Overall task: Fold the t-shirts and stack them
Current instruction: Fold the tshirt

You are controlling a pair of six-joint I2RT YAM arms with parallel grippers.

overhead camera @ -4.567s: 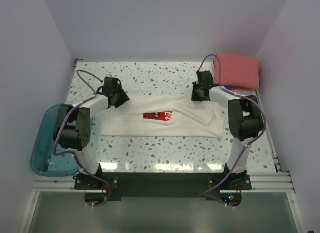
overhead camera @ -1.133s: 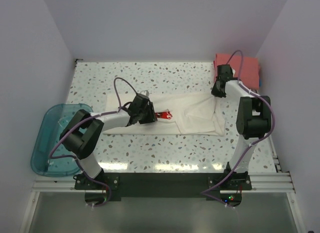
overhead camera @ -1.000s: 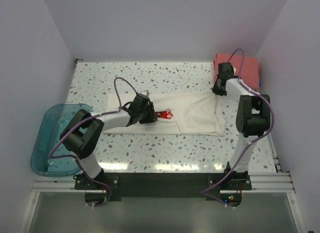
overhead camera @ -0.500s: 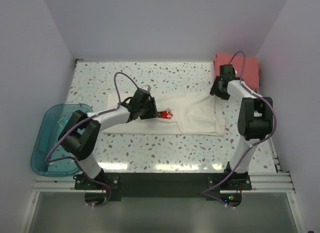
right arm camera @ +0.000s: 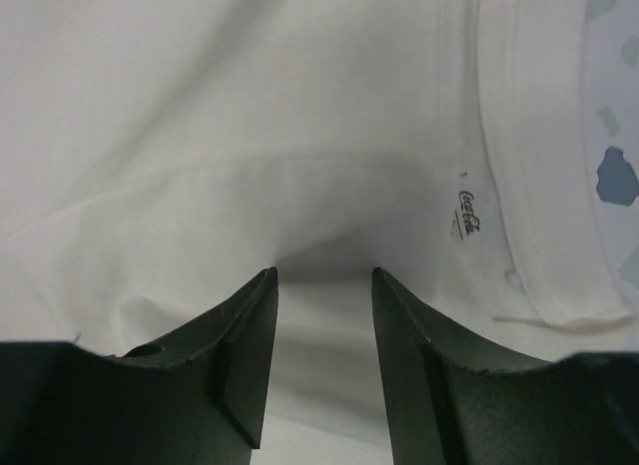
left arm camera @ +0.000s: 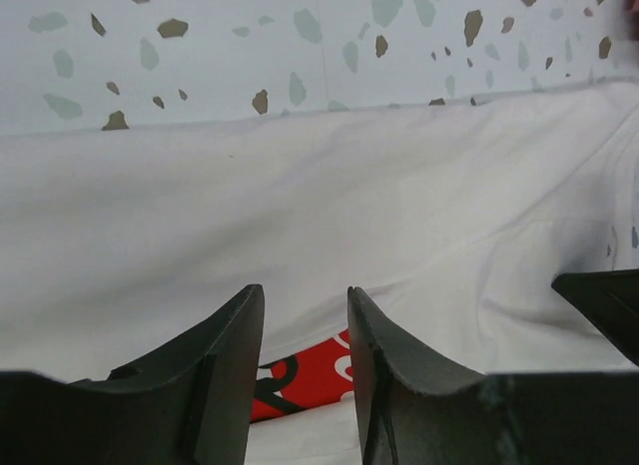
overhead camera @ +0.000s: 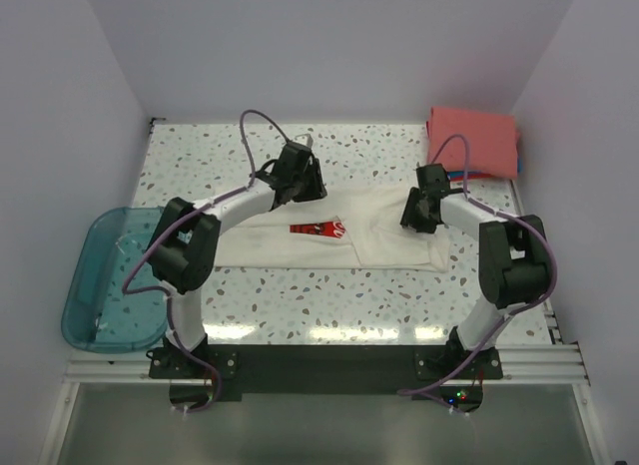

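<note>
- Top external view: a teal tub (overhead camera: 100, 285) sits at the near left edge of the table (overhead camera: 300, 305).
- A cream-white t-shirt (overhead camera: 384, 235) lies flat across mid-table, its red print (overhead camera: 318, 229) facing up.
- Right gripper (overhead camera: 417, 214) hangs over the shirt's right part. Its wrist camera shows the fingers (right arm camera: 240, 355) parted, low over puckered cloth and possibly touching it, with nothing pinched.
- Left gripper (overhead camera: 300, 181) is at the shirt's far edge, fingers (left arm camera: 225, 365) apart and empty above the cloth.
- Farthest, in the right corner, a folded coral-red t-shirt (overhead camera: 473, 138) rests on a blue edge (overhead camera: 489, 175).
</note>
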